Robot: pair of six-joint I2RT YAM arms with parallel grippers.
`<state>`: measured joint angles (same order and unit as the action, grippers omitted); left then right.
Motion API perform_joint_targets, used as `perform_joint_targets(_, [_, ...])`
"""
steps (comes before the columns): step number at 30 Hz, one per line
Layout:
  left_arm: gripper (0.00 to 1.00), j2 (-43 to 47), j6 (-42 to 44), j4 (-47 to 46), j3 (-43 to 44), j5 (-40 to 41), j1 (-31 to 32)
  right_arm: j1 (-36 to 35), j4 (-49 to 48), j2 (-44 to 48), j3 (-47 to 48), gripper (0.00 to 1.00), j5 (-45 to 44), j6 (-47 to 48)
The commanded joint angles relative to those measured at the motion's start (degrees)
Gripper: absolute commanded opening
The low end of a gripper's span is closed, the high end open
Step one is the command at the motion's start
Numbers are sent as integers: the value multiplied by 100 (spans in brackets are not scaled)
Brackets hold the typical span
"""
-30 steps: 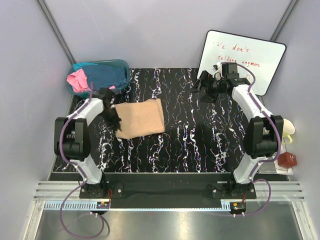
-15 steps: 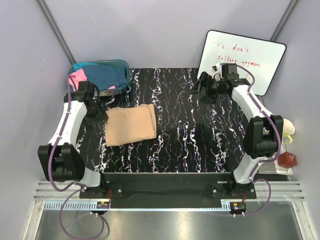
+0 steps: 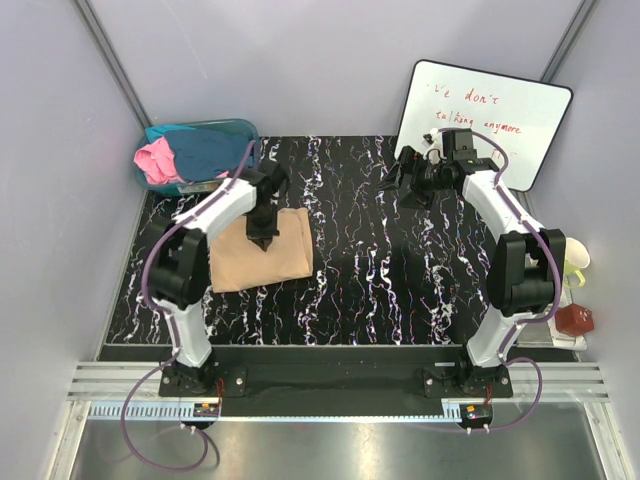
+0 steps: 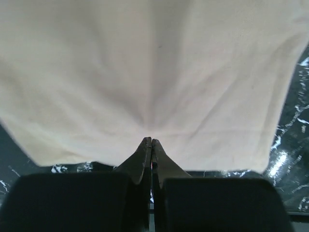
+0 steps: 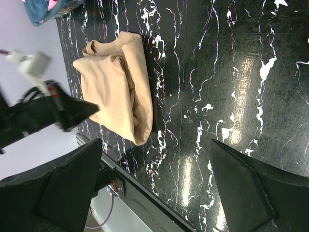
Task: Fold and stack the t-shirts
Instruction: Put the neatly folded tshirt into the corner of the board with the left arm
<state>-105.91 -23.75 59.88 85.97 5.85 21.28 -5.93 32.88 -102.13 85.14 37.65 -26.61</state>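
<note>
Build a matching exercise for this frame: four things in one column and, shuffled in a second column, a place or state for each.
Things:
1. tan t-shirt
2. left end effector
3. right end effector
4. teal tub

Places or states:
A. open, near the whiteboard
B. at the far left corner
C. folded, lying on the table
D. shut, tips above the shirt

Pairs: 1-C, 2-D, 3-A, 4-B

Qty counted: 1 tan tee (image 3: 262,255), 1 pink tee (image 3: 155,160), 1 teal tee (image 3: 208,150), 1 plastic tub (image 3: 242,126), 1 whiteboard (image 3: 485,115), 2 robot arms (image 3: 205,215).
</note>
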Motion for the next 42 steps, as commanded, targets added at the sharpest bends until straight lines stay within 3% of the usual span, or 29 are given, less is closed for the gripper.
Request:
perform_joint_targets(1, [0,-465,37,7,603,48,122,31,16,17,169,100,120,156])
perform_joint_targets(9, [0,-1265,46,42,895,30,175,101,148,0,169,100,41,314])
perform_joint_targets(19, [0,-1283,-69,-64,-132,171,-18,251,236,-114,309,100,111,420])
perform_joint_targets(33, [0,-422,300,-20,-1407,944,-1784,294,245,-264,354,100,260,473])
perform_joint_targets(42, [0,-167,441,86,-1496,1621,-2988,295,245,-290,328,100,322,481])
